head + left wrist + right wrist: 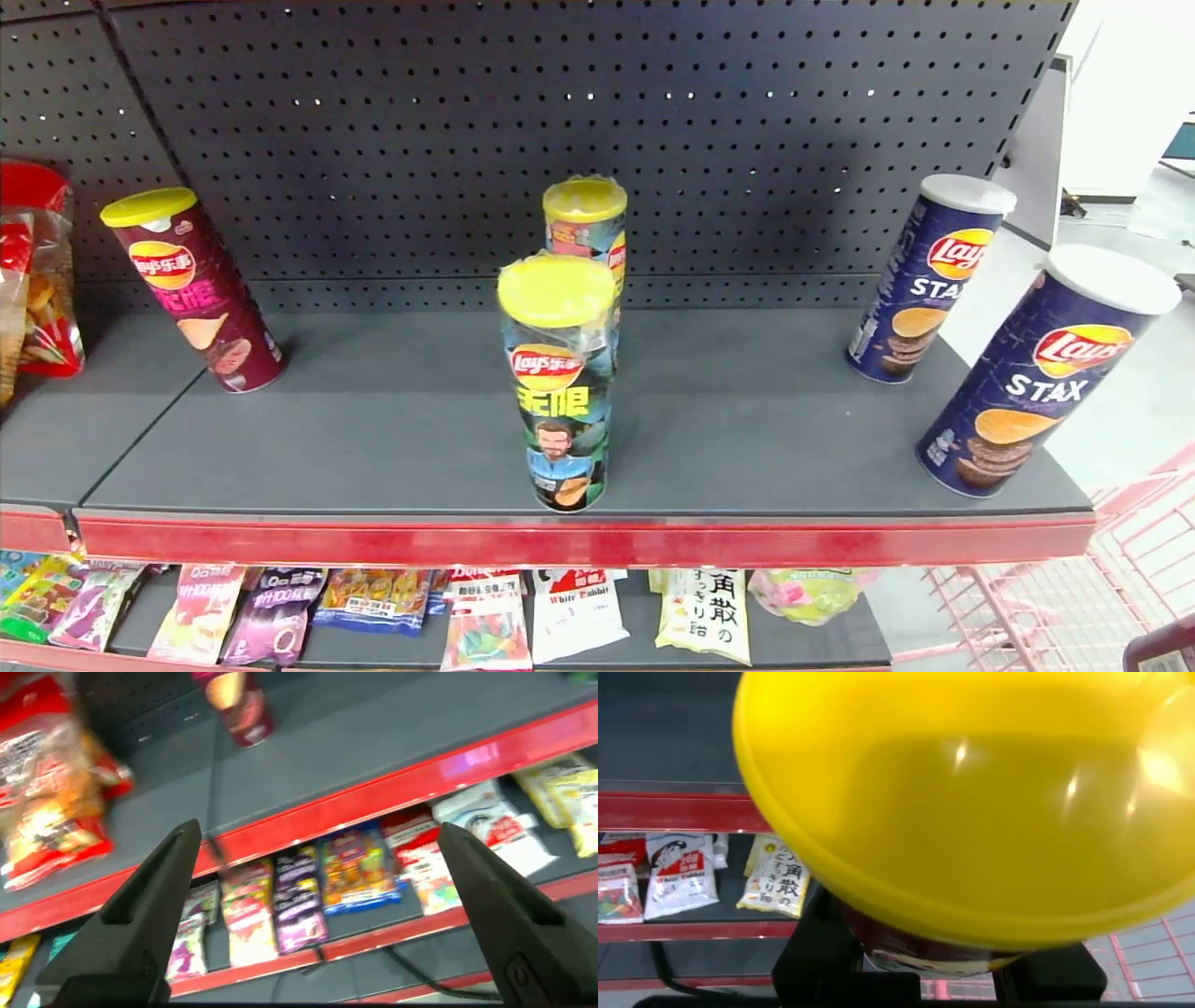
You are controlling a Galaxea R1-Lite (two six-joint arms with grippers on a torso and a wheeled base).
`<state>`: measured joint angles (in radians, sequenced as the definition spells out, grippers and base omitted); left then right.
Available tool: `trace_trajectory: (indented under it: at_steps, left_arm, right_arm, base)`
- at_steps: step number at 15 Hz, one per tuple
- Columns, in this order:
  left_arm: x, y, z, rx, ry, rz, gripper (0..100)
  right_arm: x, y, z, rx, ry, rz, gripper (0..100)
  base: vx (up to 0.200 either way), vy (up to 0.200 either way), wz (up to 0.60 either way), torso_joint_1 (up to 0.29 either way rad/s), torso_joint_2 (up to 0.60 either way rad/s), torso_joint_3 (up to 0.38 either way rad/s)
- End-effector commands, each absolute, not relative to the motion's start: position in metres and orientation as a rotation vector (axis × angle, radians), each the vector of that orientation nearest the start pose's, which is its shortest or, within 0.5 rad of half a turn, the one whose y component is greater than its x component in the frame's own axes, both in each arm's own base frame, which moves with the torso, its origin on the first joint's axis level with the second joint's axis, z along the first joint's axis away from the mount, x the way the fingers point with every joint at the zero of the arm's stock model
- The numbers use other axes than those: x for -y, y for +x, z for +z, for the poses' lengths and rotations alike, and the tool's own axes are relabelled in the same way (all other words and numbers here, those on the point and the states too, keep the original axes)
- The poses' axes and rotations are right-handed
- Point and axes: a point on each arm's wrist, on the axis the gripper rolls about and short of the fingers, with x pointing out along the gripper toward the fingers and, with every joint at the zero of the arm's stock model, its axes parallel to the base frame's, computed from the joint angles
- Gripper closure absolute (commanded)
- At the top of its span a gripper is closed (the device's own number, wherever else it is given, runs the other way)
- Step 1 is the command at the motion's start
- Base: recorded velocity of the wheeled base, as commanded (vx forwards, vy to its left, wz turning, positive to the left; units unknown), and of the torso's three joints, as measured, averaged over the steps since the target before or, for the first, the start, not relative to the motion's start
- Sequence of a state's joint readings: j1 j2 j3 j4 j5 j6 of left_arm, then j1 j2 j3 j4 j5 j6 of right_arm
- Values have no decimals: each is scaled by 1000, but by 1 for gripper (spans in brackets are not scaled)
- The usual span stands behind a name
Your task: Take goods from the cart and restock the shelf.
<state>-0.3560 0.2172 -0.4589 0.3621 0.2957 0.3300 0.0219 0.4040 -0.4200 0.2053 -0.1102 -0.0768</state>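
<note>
The grey shelf (392, 439) with a red front edge holds several chip cans: a maroon one (196, 289) at the left, two yellow-lidded teal ones (558, 383) (586, 229) in the middle, and two blue ones (929, 280) (1046, 373) at the right. My left gripper (318, 831) is open and holds nothing; it is in front of the shelf's red edge (374, 789), with the maroon can (238, 705) beyond it. My right gripper (934, 957) is shut on a chip can whose yellow lid (971, 793) faces the camera, in front of the shelf's red edge (673, 812).
A red snack bag (33, 271) stands at the shelf's far left. The lower shelf carries a row of snack bags (485, 616). A pink wire cart (1074, 597) is at the lower right, beside the shelf's end. A pegboard wall (560, 112) backs the shelf.
</note>
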Motion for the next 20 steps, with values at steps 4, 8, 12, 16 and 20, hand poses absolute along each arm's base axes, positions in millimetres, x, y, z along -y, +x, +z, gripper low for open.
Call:
trace_trajectory:
  at_steps: [4,8,12,16,20]
  left_arm:
    - [-21,-37,168,-94,365,-77,0]
    - [-21,-36,167,-101,367,-81,0]
    - [-21,-36,166,-102,366,-81,0]
    - [-20,-36,166,-104,367,-81,0]
    - [-20,-36,166,-104,367,-81,0]
  right_arm:
    - [2,-3,175,-184,-92,-71,100]
    - [2,-10,171,-155,-89,-43,100]
    - [2,-15,163,-144,-90,-40,100]
    - [2,-15,163,-140,-90,-43,100]
    - [2,-17,167,-123,-90,-44,100]
  base:
    - [0,200,0,6,1,1]
    - [0,200,0,4,0,2]
    - [0,200,0,1,2,5]
    - [0,200,0,2,2,2]
    - [0,200,0,2,5,1]
